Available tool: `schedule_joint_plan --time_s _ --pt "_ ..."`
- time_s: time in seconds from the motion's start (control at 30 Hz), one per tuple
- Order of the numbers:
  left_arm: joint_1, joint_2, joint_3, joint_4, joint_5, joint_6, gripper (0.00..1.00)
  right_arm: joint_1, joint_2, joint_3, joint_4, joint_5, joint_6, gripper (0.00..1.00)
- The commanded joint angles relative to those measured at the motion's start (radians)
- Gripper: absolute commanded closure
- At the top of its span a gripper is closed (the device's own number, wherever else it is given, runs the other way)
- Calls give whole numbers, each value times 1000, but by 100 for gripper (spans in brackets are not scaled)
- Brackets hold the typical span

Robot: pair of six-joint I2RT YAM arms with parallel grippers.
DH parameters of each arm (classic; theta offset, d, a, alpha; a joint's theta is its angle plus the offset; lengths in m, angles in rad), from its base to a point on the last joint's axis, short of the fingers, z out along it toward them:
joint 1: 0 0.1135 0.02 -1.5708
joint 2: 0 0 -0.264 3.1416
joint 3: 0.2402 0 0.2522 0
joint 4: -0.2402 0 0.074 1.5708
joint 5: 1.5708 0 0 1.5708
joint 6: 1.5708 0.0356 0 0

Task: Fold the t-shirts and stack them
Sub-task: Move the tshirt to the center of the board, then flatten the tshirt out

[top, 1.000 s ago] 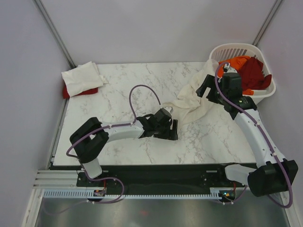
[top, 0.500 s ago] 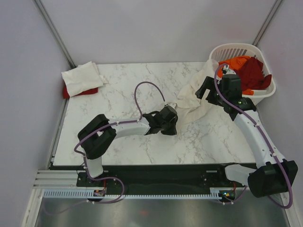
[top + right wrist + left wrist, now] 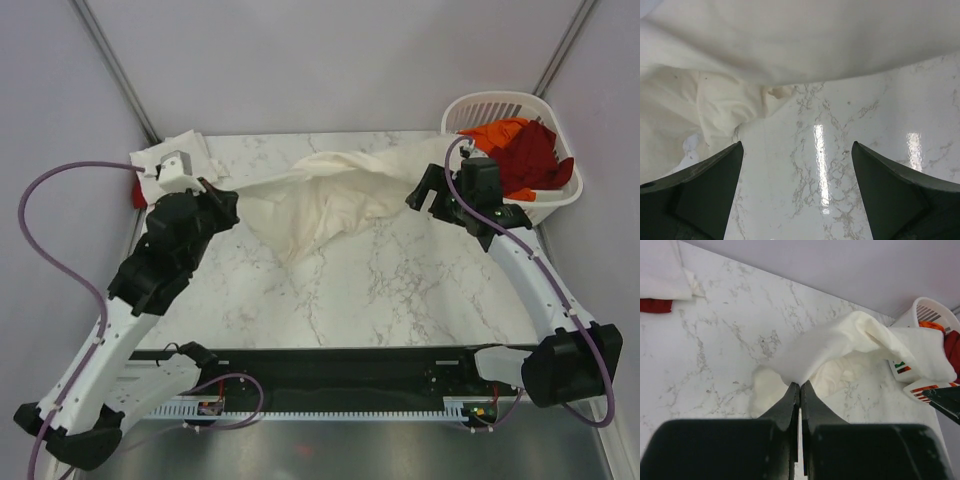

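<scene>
The large cream t-shirt (image 3: 330, 195) now hangs from the left gripper over the far half of the table (image 3: 400, 290), from ten o'clock to two o'clock. A second ago it sat bunched at two o'clock beside the laundry basket (image 3: 470, 105). The left gripper (image 3: 800, 387), then open near the table's middle, has pinched shut on a fold of the cloth and hauled it toward the folded stack (image 3: 660, 270) at ten o'clock. The right gripper (image 3: 797, 150) stays wide open over the shirt's two o'clock end, holding nothing (an orange shirt (image 3: 500, 130) and a red shirt (image 3: 535, 155) wait in the basket). Judging by this, the spreading for a fold is under way, though the cloth is rumpled yet.
</scene>
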Motion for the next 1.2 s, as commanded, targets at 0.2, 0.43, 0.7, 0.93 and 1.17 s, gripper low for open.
schedule_joint_plan --time_s 0.2,0.43,0.7,0.93,1.17 --pt "47 34 -183 -240 13 66 98 106 93 -72 78 3 38 2" --pt "64 7 -158 -257 35 179 98 117 179 -46 118 16 47 2" --pt "67 5 -215 -256 -10 176 98 205 337 -41 136 77 105 3" --pt "76 22 -217 -240 5 185 98 241 443 -96 201 117 124 13" --pt "87 30 -217 -233 16 190 98 241 515 -92 238 97 122 25"
